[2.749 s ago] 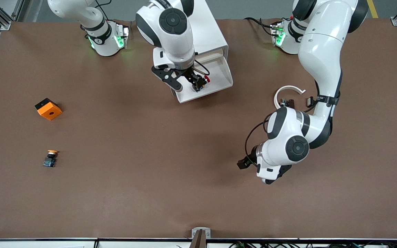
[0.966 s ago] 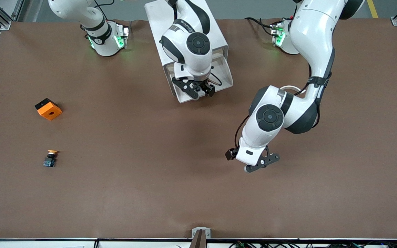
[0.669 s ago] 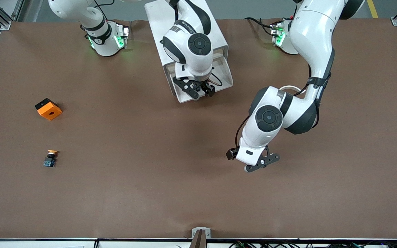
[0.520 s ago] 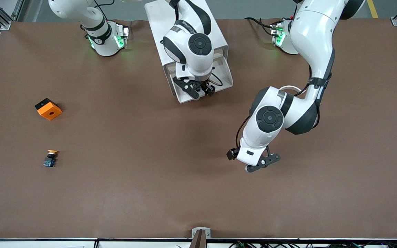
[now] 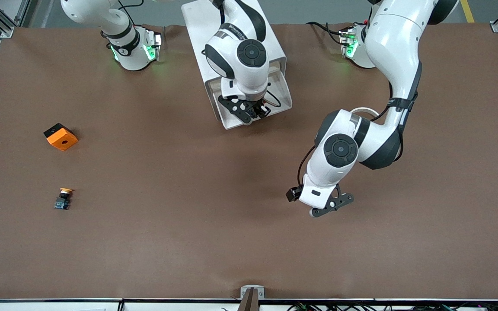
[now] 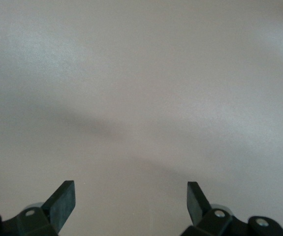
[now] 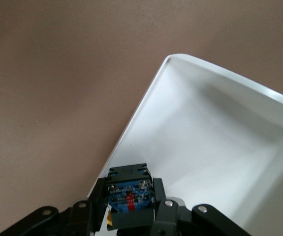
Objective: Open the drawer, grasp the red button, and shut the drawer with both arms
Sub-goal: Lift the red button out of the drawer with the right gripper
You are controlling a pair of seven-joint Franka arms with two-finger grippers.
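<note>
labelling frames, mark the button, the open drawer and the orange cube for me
button (image 7: 129, 195): right wrist view, its bluish base.
drawer (image 5: 284, 96): front view, its side wall.
orange cube (image 5: 61, 137): front view, its top face.

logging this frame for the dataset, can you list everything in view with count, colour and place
cabinet: 1, white, between the two arm bases
drawer: 1, white tray, pulled out of the cabinet toward the front camera
button: 1, bluish-grey square base showing, in the right gripper over the drawer
orange-capped button: 1, orange-yellow cap on a dark base, on the table toward the right arm's end
cube: 1, orange with a hole, farther from the camera than the orange-capped button
table: 1, brown
right gripper: 1, black, shut on the button over the drawer
left gripper: 1, black, open, over bare table, waiting
</note>
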